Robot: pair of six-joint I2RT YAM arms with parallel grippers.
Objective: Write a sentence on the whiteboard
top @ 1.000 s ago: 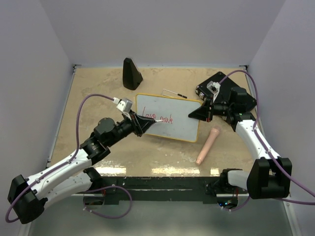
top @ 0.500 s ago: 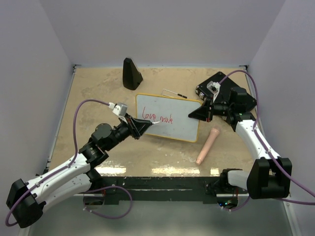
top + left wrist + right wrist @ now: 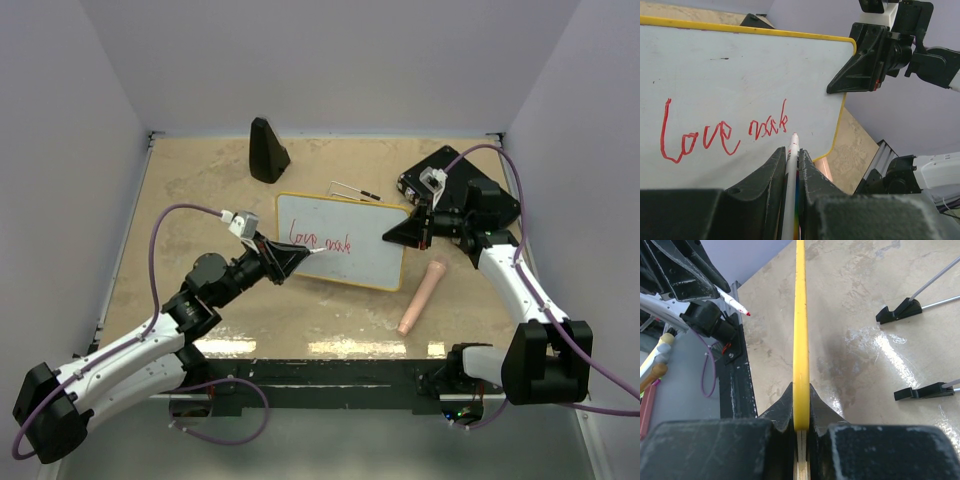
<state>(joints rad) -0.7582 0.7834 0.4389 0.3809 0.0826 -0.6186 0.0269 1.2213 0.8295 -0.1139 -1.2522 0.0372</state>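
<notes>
Left gripper (image 3: 791, 152) clamped on marker (image 3: 793, 142), tip just under the last red word | sentence (image 3: 720, 132): two words so far on whiteboard (image 3: 740, 70), mid table (image 3: 200, 190) | right gripper (image 3: 801, 427) pinches its yellow rim | step: mid-writing; next: set tip right of text.

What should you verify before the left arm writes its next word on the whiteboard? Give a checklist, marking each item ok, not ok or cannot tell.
1. Grip on the marker: ok, the left gripper is shut on it.
2. Hold on the whiteboard: ok, the right gripper is shut on its yellow rim.
3. Marker tip on the board: not ok, the right wrist view shows it off the surface.
4. Room to write: ok, bare white lies below the sentence.
5. Writing readable: cannot tell; "Love" is clear, the second word is not.
</notes>
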